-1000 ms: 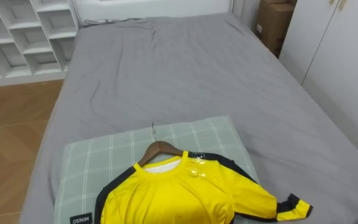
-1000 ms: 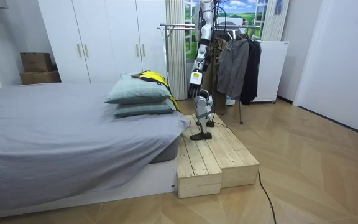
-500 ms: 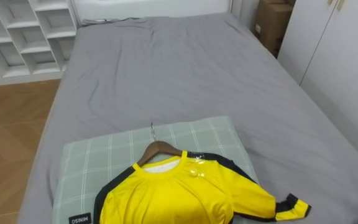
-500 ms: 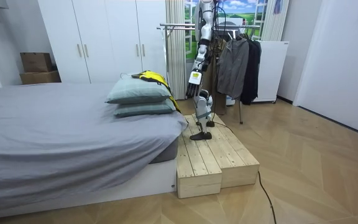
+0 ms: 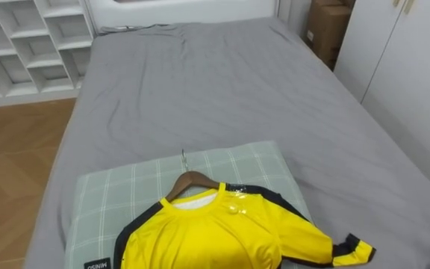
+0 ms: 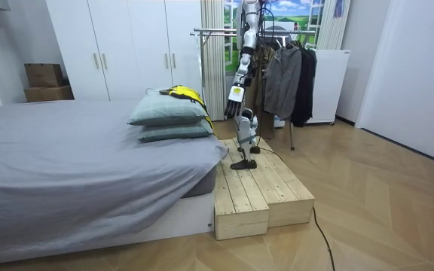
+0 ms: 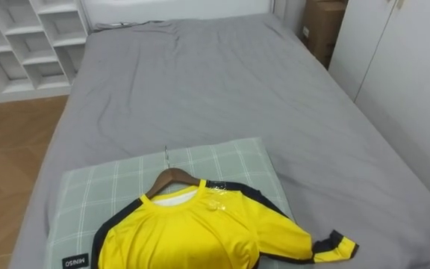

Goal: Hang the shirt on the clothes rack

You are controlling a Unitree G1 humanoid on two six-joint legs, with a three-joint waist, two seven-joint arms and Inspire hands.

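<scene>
A yellow shirt with black trim lies on a wooden hanger, whose metal hook points up the bed. Shirt and hanger rest on a green checked pillow at the near end of the grey bed. In the room view the shirt tops two stacked pillows, and I stand on a wooden platform beside them, facing the bed. My left hand hangs at my side, apart from the shirt. Behind me a clothes rack holds dark garments.
White open shelves stand past the bed on the left over wooden floor. A cardboard box and white wardrobe doors line the right side. The platform drops to the floor behind me.
</scene>
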